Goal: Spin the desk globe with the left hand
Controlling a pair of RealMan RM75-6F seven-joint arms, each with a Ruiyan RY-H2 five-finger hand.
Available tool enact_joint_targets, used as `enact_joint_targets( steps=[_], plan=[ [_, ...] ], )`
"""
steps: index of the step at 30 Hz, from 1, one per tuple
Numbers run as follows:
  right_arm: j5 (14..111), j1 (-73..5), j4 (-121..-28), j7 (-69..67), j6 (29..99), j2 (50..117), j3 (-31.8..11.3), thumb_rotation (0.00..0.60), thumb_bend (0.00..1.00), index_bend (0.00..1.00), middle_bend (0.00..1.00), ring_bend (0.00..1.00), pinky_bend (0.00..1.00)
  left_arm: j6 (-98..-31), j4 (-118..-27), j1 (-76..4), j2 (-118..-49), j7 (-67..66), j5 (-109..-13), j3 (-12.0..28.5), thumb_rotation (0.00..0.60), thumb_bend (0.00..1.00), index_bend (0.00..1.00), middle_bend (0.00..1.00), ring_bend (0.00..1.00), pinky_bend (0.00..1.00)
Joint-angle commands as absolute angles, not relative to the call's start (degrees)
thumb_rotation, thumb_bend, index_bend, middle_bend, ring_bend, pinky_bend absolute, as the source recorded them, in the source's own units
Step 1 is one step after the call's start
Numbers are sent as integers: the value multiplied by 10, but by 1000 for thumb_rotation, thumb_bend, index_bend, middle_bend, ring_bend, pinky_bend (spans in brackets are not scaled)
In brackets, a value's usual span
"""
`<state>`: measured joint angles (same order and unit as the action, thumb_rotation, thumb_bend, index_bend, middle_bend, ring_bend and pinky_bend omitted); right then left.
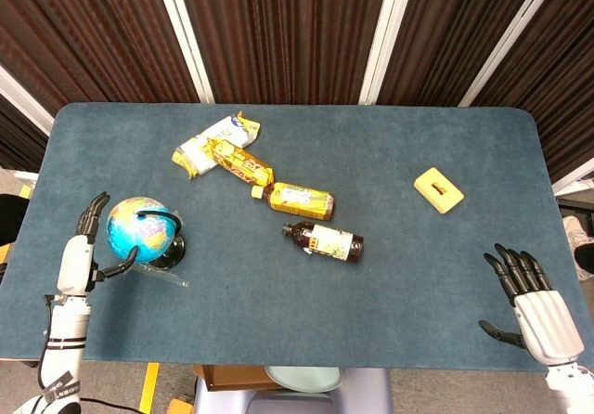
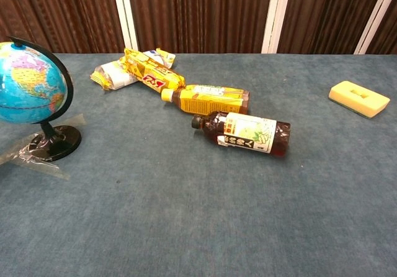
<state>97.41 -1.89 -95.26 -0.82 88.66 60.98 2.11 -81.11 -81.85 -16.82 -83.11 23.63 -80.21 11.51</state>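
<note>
A small blue desk globe [image 1: 139, 230] on a black stand stands near the table's left edge; in the chest view the globe [image 2: 30, 83] fills the far left, its base taped down. My left hand [image 1: 85, 247] is just left of the globe, fingers spread, fingertips close against its left side; contact cannot be told. It does not show in the chest view. My right hand [image 1: 531, 303] hovers open at the table's near right corner, holding nothing.
Yellow snack packets [image 1: 218, 149] lie at the back left. Two bottles lie on their sides mid-table: a yellow-labelled one [image 1: 295, 199] and a dark one [image 1: 325, 240]. A yellow sponge [image 1: 438, 190] sits at the right. The table's near edge [image 1: 278, 356] runs below the hands.
</note>
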Motion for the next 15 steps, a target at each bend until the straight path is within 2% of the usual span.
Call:
enact_joint_targets(
  steps=[1,15],
  plan=[
    [975,-19,-953,-7,887,610,21,600,110,0,0,0,0,-811,-817,-167,-830,236,-801,115,600,314,0,0,0,0],
    [974,-19,-953,-7,886,610,21,600,110,0,0,0,0,-811,-795,-155,-820,253,-787,117,600,323,0,0,0,0]
  ],
)
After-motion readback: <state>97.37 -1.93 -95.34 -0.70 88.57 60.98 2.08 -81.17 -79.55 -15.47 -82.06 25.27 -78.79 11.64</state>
